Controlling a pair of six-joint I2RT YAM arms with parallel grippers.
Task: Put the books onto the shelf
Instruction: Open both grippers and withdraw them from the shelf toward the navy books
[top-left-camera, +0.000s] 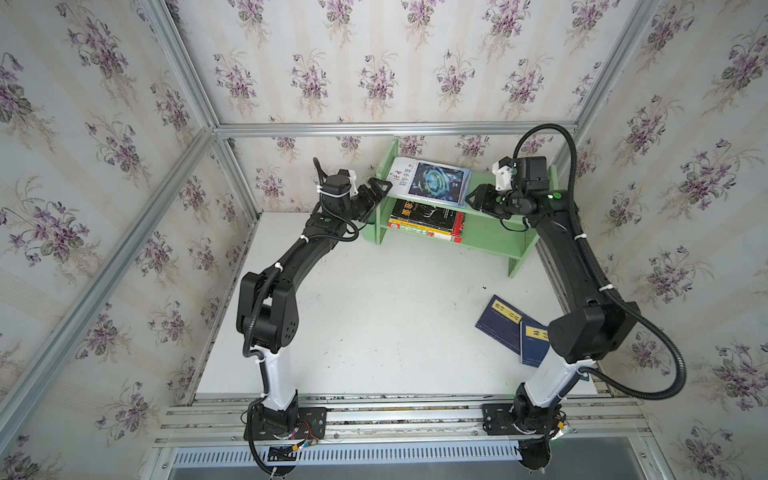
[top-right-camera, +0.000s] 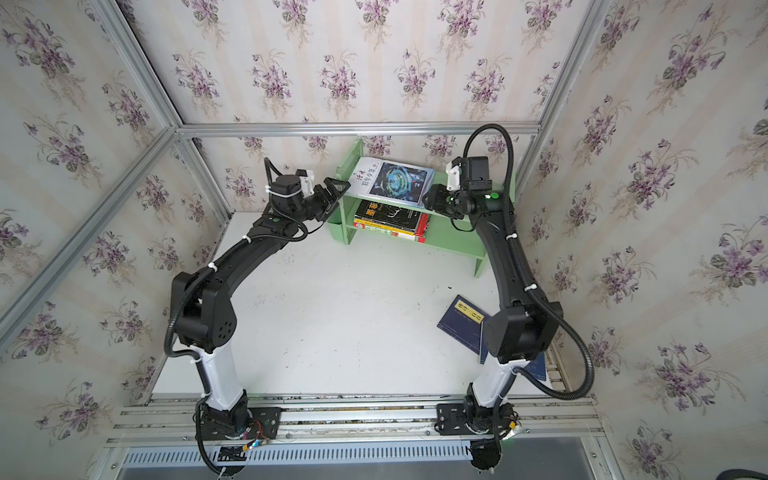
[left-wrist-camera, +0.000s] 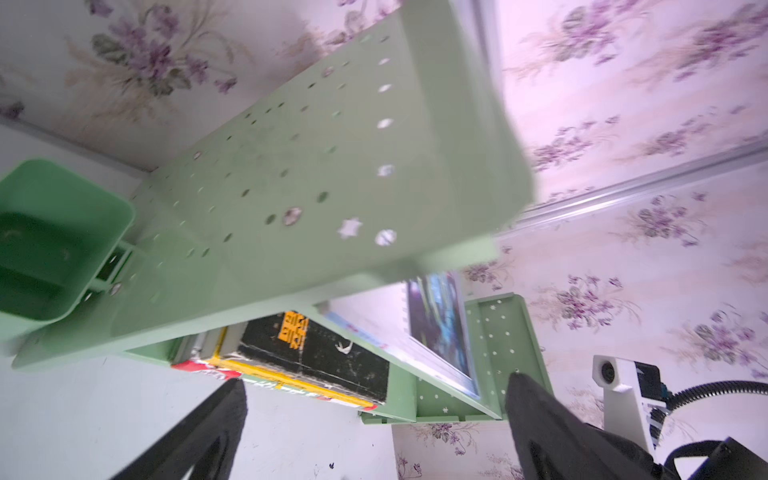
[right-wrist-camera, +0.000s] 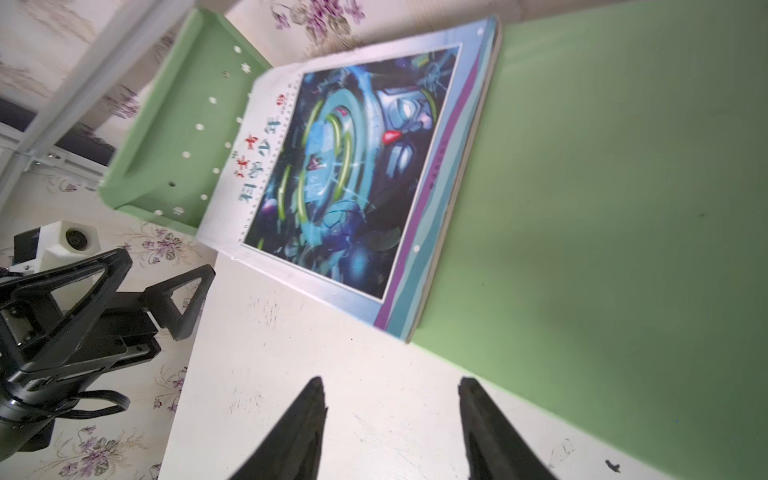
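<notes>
Pale green two-tier plastic shelf (top-left-camera: 494, 237) bears the white-blue swirl paperback (top-left-camera: 432, 183) on its top tier, left gripper (top-left-camera: 383, 187) at 9 o'clock, right gripper (top-left-camera: 470, 198) at 3 o'clock, both spread-jawed and empty, likely to square it.

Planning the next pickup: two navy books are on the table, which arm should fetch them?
Right, probably. The navy books lie on the table by the right arm's base, across from the left gripper at the shelf's opposite end. The right gripper is open and empty.
</notes>
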